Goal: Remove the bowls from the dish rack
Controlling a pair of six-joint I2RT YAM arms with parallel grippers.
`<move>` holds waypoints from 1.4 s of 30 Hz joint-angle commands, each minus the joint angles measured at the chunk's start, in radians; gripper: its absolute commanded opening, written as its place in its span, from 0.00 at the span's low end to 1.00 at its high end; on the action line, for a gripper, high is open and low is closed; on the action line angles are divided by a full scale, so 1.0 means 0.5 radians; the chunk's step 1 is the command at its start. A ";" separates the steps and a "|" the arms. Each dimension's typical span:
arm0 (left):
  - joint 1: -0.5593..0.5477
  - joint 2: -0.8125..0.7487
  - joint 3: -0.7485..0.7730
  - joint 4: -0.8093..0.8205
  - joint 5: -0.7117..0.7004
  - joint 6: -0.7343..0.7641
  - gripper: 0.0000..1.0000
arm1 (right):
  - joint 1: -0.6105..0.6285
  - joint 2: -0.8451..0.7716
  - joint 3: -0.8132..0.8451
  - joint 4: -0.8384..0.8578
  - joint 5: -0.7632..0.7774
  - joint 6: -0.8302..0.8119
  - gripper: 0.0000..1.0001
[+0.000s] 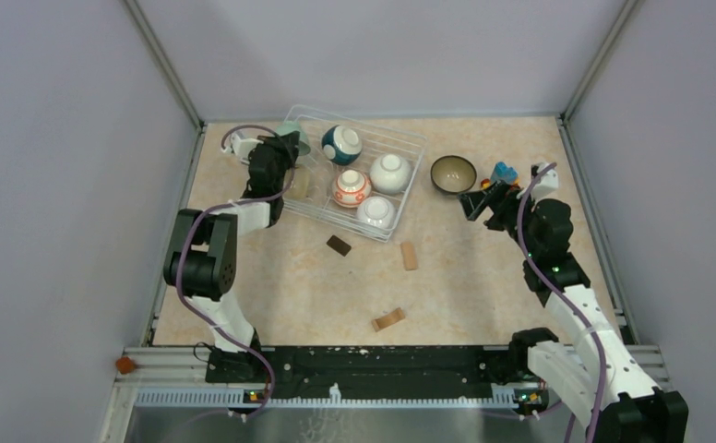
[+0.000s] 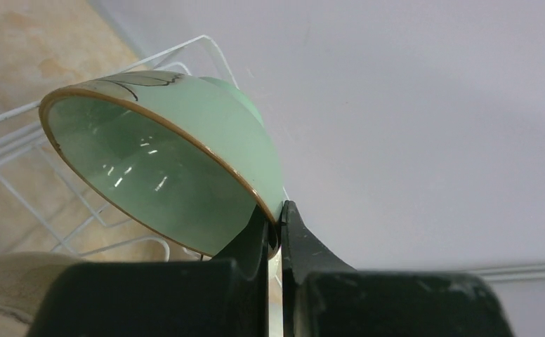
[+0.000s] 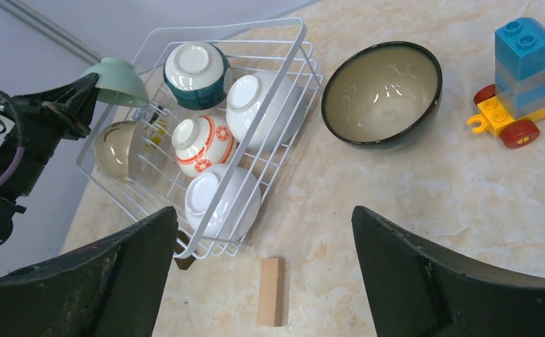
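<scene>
The pale green bowl [image 2: 164, 161] is held in the air at the far left corner of the dish rack [image 1: 408, 138], lifted above the wire as far as can be judged. It is tilted on its side, with its opening turned toward the left wrist camera. It is pinched at the rim by the left jaws, which are closed tight on it, one finger inside the glazed wall and one outside.

Five more bowls are seen in the rack. A teal-and-white bowl [image 3: 196, 74], an orange-patterned bowl [image 3: 203, 145] and two white bowls [image 3: 259, 105] are turned foot-up or leaning. A beige bowl [image 3: 117, 147] lies on its side at the left wall. A dark bowl [image 3: 382, 91] is set upright on the tabletop [image 1: 483, 277] just right of the rack, so the unloading is judged to be partly done.

The bowls are taken to be stiff glazed ceramic, fairly heavy for their size, smooth enough to slip and easily chipped if knocked against wire or tabletop. A rim pinch gives little contact, so a bowl may swing in the grip and is best carried slowly and set down gently. The inverted ones could be taken by the foot ring or by the exposed rim.

The right jaws are spread wide with nothing between them. They are held over the tabletop near the dark bowl and a toy brick car [image 3: 522, 77], facing the rack.
</scene>
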State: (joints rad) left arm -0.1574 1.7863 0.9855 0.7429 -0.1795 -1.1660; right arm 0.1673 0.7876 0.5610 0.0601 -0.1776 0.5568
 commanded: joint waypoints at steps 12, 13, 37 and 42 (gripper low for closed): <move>0.072 -0.148 -0.082 0.949 0.379 0.345 0.00 | -0.004 -0.068 0.008 0.082 0.001 -0.032 0.92; 0.071 -0.159 -0.075 0.948 0.424 0.346 0.00 | -0.005 -0.070 0.005 0.084 -0.001 -0.033 0.92; 0.062 -0.757 0.002 0.538 0.969 0.363 0.00 | 0.001 -0.115 -0.008 0.068 0.057 -0.046 0.90; -0.004 -0.880 -0.033 0.460 1.161 0.296 0.00 | -0.001 -0.116 0.004 0.082 0.016 -0.020 0.90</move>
State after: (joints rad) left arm -0.1329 1.4345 0.9352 0.9127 0.2958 -0.9943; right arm 0.1673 0.7464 0.5495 0.0635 -0.1623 0.5499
